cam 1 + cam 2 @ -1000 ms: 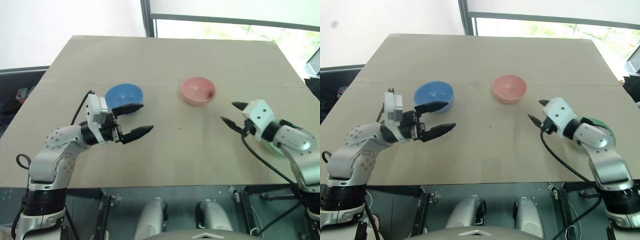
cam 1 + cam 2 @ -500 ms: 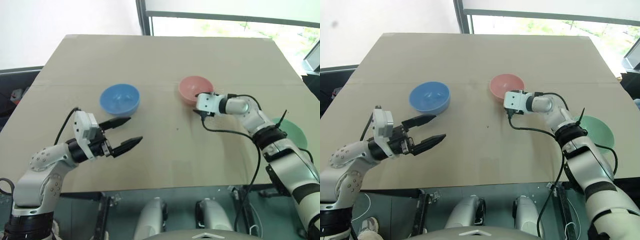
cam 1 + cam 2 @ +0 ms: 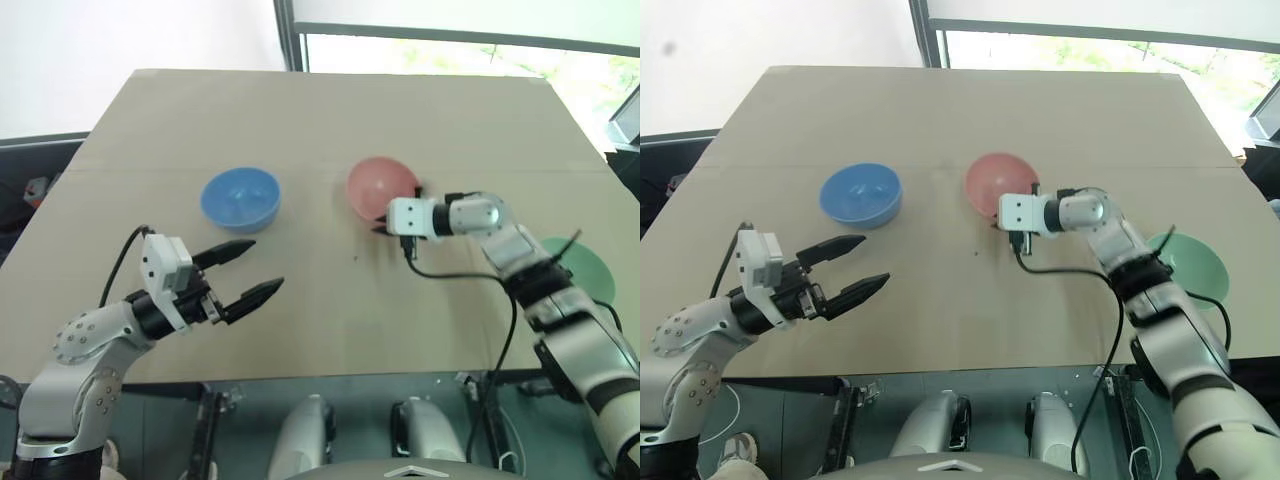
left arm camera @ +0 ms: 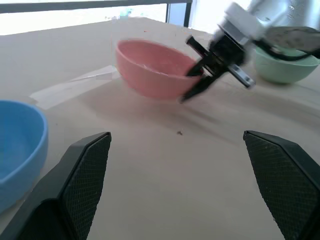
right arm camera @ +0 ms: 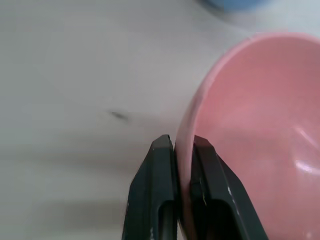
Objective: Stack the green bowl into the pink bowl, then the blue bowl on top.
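Note:
The pink bowl [image 3: 375, 185] sits mid-table, tilted a little. My right gripper [image 5: 182, 145] is shut on its near rim, one finger inside and one outside; the head view shows the right gripper [image 3: 385, 222] at the bowl's front edge. The blue bowl [image 3: 240, 197] rests upright to the left of the pink one. The green bowl [image 3: 1195, 262] stands at the right, partly behind my right forearm. My left gripper [image 3: 266, 264] hovers open and holds nothing, in front of the blue bowl near the table's front left.
The tan table [image 3: 330, 110] stretches back to a window frame [image 3: 290, 35]. A black cable [image 3: 1080, 275] loops from my right wrist over the table. Bare tabletop lies between the two arms and behind the bowls.
My right arm swung in from the right and shut on the pink bowl's rim, and the bowl tipped and shifted a little left. The left gripper drew back from the blue bowl, still open.

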